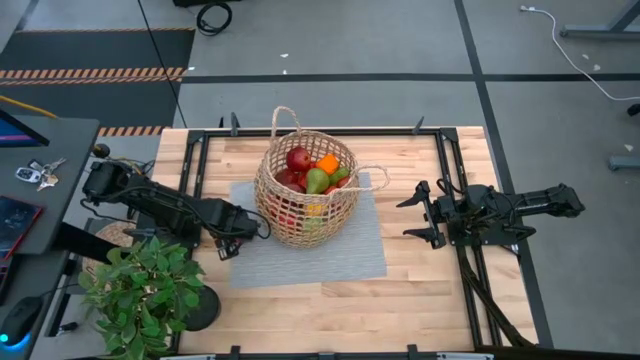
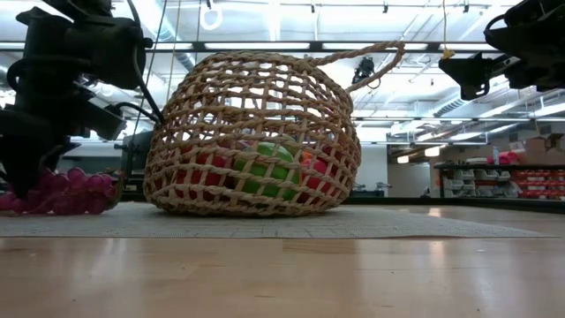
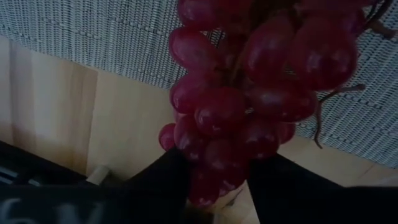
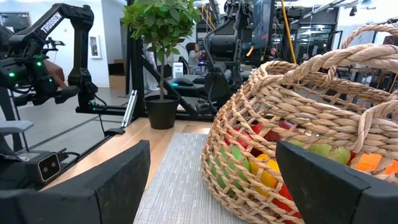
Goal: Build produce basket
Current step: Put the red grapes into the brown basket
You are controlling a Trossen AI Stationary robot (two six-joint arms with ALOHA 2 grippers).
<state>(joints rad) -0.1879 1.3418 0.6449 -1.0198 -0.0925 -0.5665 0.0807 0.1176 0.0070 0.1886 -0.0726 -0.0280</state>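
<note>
Purple-red grapes [image 3: 249, 99] between left hand [image 3: 214, 186] fingers, beside basket [image 1: 305, 190].

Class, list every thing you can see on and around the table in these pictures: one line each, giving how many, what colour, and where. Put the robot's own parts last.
basket: one, tan wicker, on the mat at the table's middle.
produce: several pieces inside the basket; red apples, a green pear and orange and yellow pieces.
grapes: one dark-red bunch, on the mat's edge on the basket's left-arm side.
mat: one, grey woven, under the basket.
table: one, light wood with a black frame.
potted plant: one, green, at the table's near corner on the left arm's side.
keys: one bunch, on the dark side desk.
left gripper: one, dark, around the grapes.
right gripper: one, dark, open, off to the basket's other side.
</note>
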